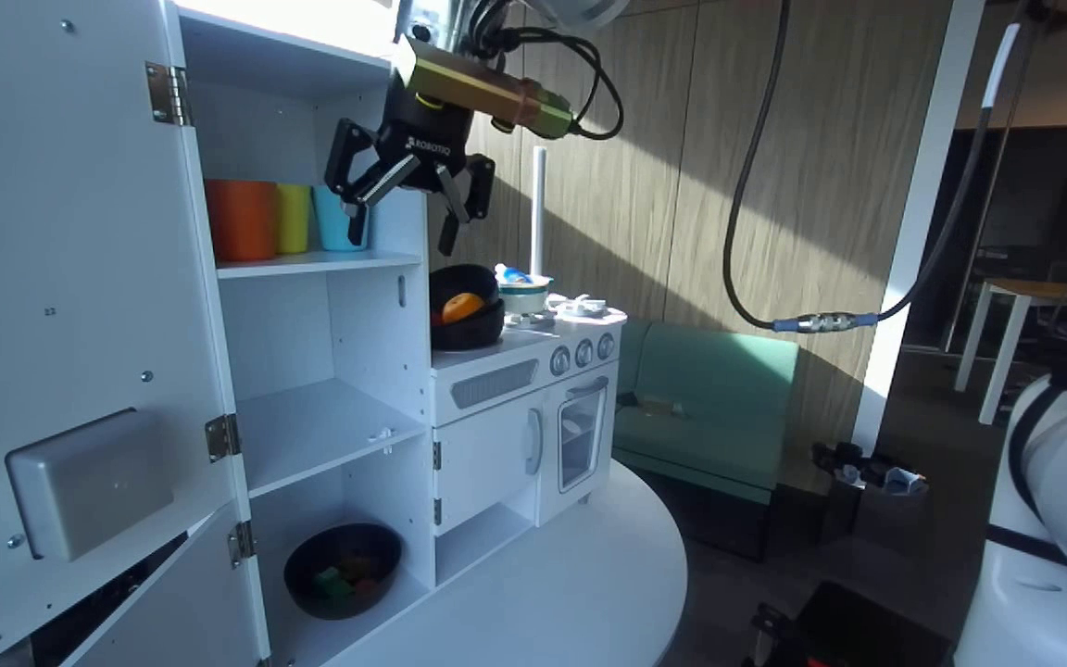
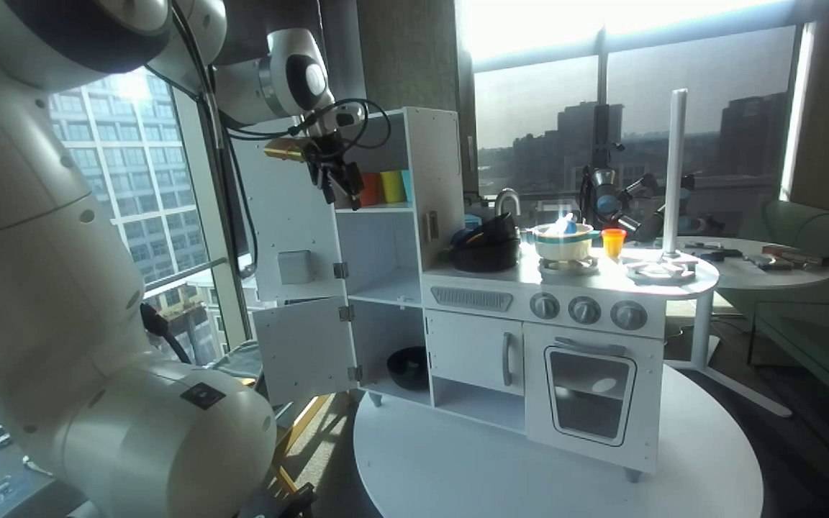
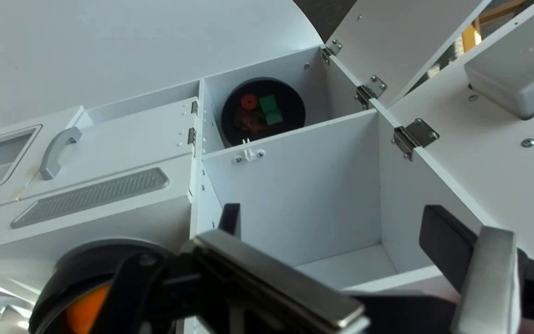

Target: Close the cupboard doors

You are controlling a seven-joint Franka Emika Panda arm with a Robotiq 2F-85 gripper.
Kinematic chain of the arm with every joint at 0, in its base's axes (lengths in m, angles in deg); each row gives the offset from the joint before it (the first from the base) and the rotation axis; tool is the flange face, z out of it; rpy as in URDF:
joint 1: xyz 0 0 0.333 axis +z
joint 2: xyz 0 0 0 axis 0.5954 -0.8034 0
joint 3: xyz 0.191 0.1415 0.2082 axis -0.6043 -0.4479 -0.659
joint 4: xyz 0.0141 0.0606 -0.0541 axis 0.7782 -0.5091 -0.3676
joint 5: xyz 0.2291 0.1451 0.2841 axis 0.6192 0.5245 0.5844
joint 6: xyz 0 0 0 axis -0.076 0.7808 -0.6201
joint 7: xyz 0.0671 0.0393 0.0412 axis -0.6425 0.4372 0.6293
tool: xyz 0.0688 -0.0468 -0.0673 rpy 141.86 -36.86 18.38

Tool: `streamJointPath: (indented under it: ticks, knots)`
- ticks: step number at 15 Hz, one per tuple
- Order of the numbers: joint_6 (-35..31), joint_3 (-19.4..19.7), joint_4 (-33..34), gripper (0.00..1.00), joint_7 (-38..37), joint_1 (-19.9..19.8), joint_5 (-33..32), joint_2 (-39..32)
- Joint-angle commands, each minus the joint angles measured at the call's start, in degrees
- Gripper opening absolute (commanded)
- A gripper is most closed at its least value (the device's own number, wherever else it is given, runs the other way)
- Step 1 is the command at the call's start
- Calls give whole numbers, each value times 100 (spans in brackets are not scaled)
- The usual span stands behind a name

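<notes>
The tall white cupboard (image 2: 445, 162) has its large upper door (image 1: 80, 241) and small lower door (image 1: 186, 602) swung wide open on their hinges. Both doors also show in an exterior view, the upper (image 2: 281, 234) above the lower (image 2: 304, 352). In the wrist view the lower door (image 3: 399, 32) is at the top right, and the upper door (image 3: 480, 148) with its grey box is at the right edge. My gripper (image 1: 402, 234) is open and empty, high in front of the cup shelf, apart from both doors. It also shows open in the wrist view (image 3: 332, 220).
Orange (image 1: 244, 220), yellow (image 1: 292, 219) and blue cups (image 1: 334, 220) stand on the upper shelf. A black bowl (image 1: 343, 572) sits in the bottom compartment. Black pans (image 2: 485, 253) and a pot (image 2: 563, 243) stand on the toy stove. A round white table (image 2: 558, 478) bears the kitchen.
</notes>
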Motion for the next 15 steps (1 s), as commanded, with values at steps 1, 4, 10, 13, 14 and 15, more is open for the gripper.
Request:
streamJointPath:
  ticks: [1, 4, 10, 13, 14, 15]
  knots:
    - [-99, -87, 1005, 100, 121, -56, 107, -440]
    - [-97, -195, 1674, 100, -54, -38, -95, -679]
    - [217, -241, 2078, 100, -94, 28, -75, -784]
    - [569, -260, 2320, 100, -114, 48, -80, -883]
    - [591, -258, 2337, 100, -115, 49, -81, -895]
    - [603, -257, 2346, 100, -116, 50, -81, -903]
